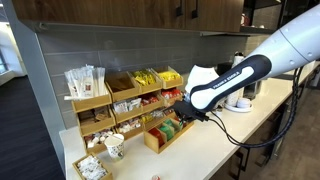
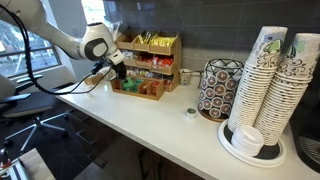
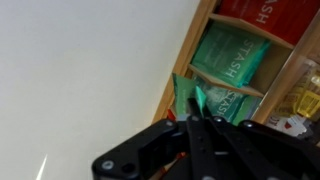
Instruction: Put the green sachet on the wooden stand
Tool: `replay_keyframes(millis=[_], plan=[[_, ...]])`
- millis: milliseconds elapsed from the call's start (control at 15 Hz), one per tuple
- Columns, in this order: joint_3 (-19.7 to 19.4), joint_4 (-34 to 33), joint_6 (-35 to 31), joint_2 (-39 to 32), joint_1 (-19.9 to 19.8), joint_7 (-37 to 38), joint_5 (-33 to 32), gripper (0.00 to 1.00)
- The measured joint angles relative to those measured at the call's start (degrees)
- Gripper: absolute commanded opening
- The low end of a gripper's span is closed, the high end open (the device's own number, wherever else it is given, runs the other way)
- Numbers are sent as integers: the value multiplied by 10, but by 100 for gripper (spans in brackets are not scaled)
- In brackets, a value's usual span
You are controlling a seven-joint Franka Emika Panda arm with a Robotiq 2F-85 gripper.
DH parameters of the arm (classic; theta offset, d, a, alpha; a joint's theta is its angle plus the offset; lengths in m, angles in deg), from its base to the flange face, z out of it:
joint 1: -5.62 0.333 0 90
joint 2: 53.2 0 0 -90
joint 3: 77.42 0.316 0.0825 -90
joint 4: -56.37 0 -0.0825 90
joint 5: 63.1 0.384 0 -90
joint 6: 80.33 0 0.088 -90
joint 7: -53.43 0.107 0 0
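My gripper [image 3: 193, 120] is shut, and the corner of a green sachet [image 3: 187, 97] sticks out between its fingertips. It hangs just above a low wooden tray [image 3: 186, 62] whose compartments hold more green sachets [image 3: 232, 55]. In both exterior views the gripper [image 1: 183, 112] [image 2: 118, 68] is over this tray [image 1: 158, 140] [image 2: 140, 90] on the white counter. The tiered wooden stand [image 1: 92, 101] [image 2: 172, 45], filled with packets, rises right behind the tray against the wall. The held sachet is too small to make out in the exterior views.
A paper cup [image 1: 114, 146] and a box of white packets [image 1: 90, 168] stand beside the stand. A patterned wire holder [image 2: 217, 90], tall stacks of paper cups [image 2: 270, 80] and a small round lid [image 2: 190, 113] are on the counter. A coffee machine [image 1: 240, 90] is further along.
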Motion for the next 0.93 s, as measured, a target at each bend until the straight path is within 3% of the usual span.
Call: replay_keyframes(millis=[467,933], plan=[[-7,-3,-111,-33,-2,106,56,1],[-5,-5,-151,-50,-1,166,78,1]])
